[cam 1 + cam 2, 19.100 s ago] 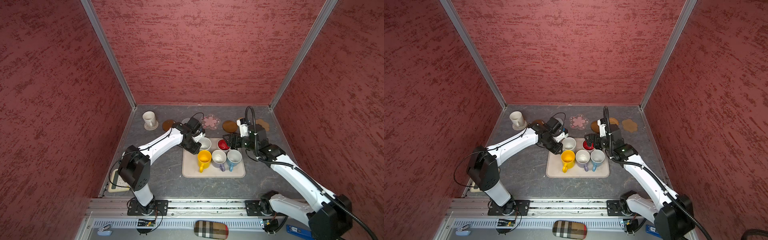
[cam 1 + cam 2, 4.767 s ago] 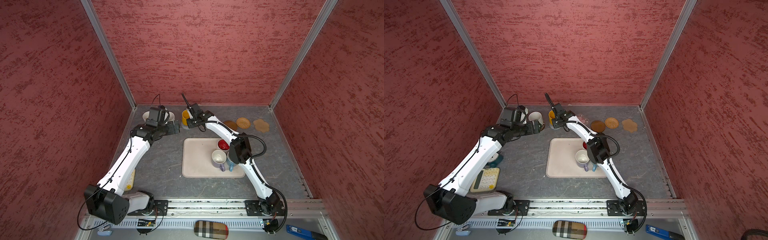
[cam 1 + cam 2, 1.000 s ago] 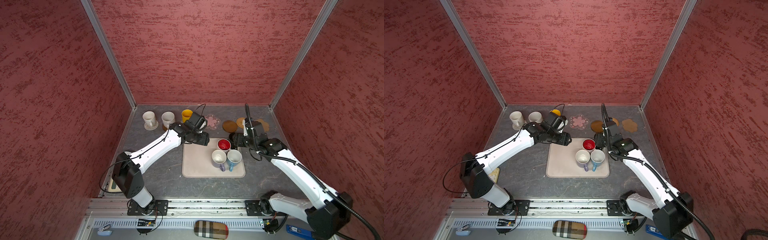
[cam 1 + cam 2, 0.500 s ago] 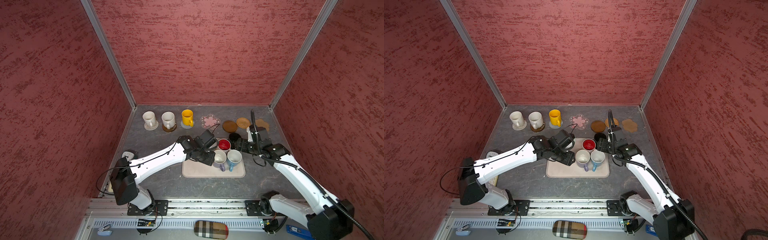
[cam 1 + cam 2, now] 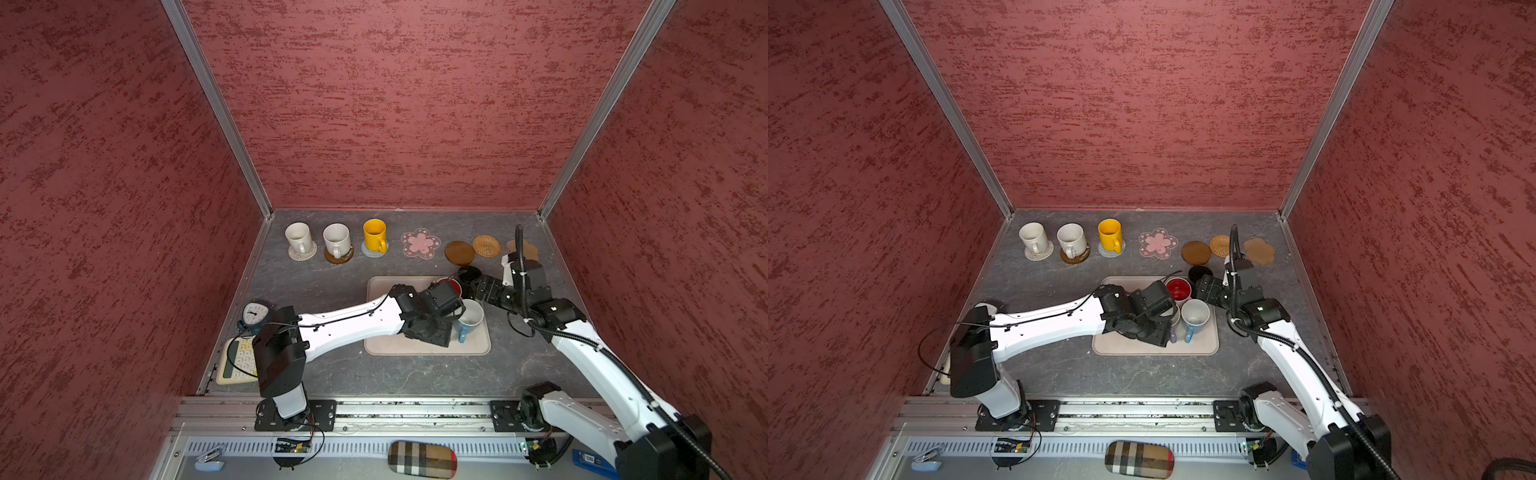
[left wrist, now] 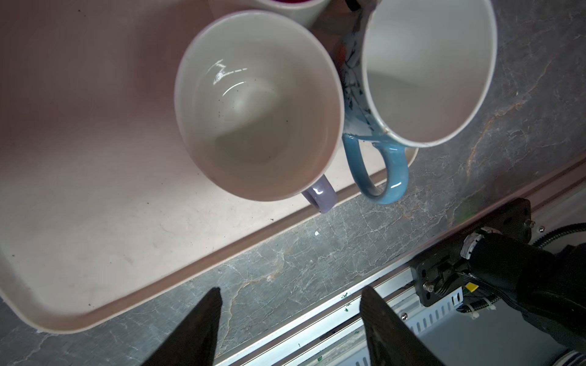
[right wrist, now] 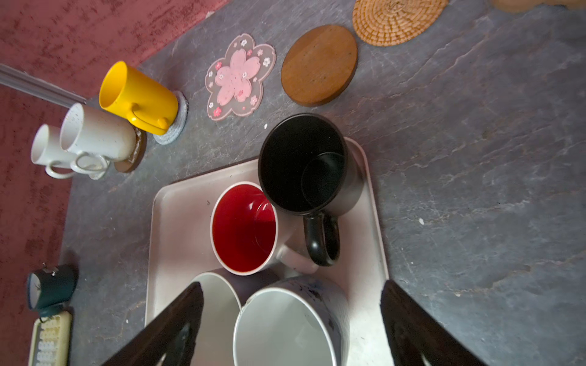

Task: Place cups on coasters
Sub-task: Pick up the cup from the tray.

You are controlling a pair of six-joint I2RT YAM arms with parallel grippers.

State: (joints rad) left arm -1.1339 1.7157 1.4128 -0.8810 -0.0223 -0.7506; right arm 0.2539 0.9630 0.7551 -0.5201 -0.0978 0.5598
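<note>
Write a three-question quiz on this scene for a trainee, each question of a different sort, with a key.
1. True or false: the yellow mug stands on a coaster.
2. How many coasters have no mug on them?
3. The mug with the red inside stands on: A) the tray; B) the calculator; C) the bare table.

Key
1. True.
2. Four: the pink flower, the brown disc, the rattan round and the cork one.
3. A.
</note>
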